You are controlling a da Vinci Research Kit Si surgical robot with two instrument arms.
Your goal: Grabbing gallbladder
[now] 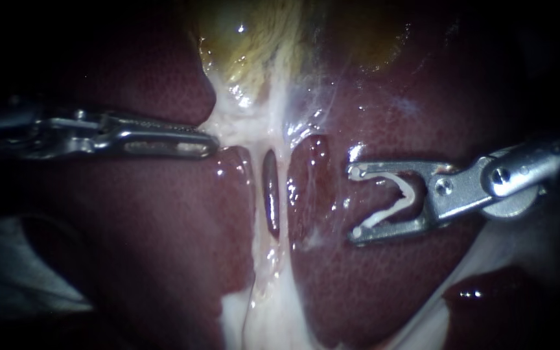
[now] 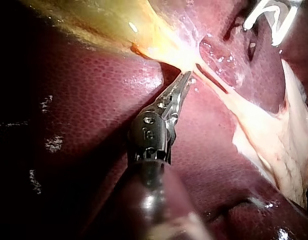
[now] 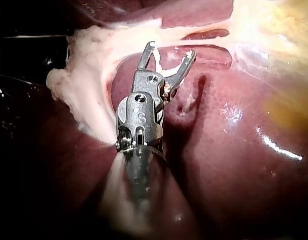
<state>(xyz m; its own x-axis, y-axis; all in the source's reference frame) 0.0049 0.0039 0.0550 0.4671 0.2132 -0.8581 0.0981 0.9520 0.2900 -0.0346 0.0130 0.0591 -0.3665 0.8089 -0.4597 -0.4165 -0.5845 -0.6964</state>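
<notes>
The left instrument [image 1: 207, 144] has its jaws closed and gripping the pale tissue [image 1: 249, 123] just below the yellowish gallbladder [image 1: 247, 52]. The right instrument [image 1: 356, 202] holds a white clip [image 1: 402, 194] between its wide-apart jaws, over the liver [image 1: 150, 246].

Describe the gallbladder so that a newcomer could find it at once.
Dark red liver fills most of the endoscope view. A whitish band of tissue runs up its middle to the gallbladder at the top. It alone is yellow-green; its neighbours are red or white.
</notes>
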